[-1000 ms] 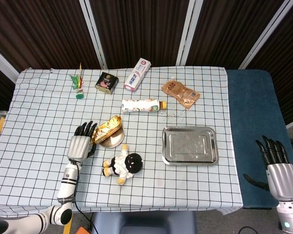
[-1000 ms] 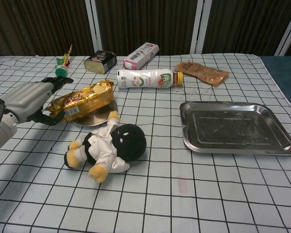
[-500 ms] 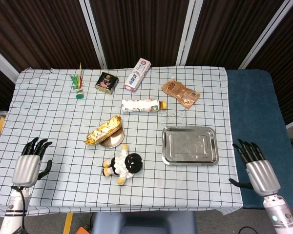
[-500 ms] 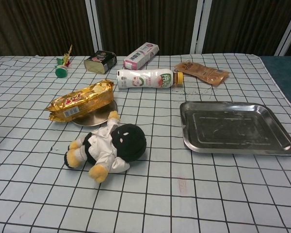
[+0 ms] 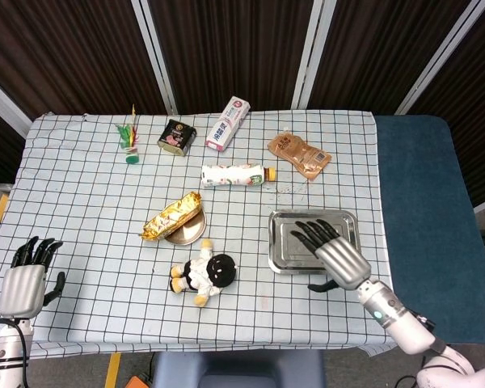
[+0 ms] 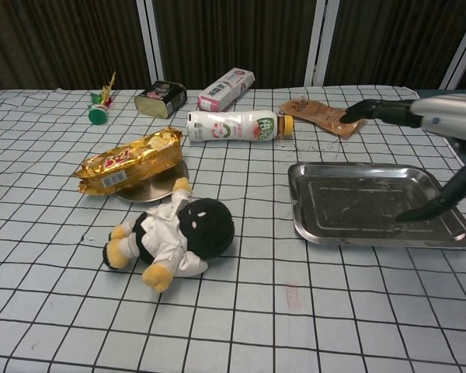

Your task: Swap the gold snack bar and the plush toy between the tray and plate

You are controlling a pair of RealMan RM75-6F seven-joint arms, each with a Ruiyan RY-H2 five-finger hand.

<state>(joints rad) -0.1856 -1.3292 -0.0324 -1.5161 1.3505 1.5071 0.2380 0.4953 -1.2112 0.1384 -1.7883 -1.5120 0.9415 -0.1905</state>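
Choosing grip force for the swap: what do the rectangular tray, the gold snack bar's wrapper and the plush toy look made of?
Rectangular silver tray: apparently polished metal, mirror-like glare. Gold snack bar: crinkled metallised foil or film wrapper, shiny creases. Plush toy: soft fabric, fuzzy black head, white cloth outfit, yellow limbs.

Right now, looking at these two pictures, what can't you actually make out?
- Plate: mostly covered by the gold snack bar in both views.
- Right hand: cut off by the chest view's right edge.
- Left hand: absent from chest view.
- Milk bottle label: print too small to read.
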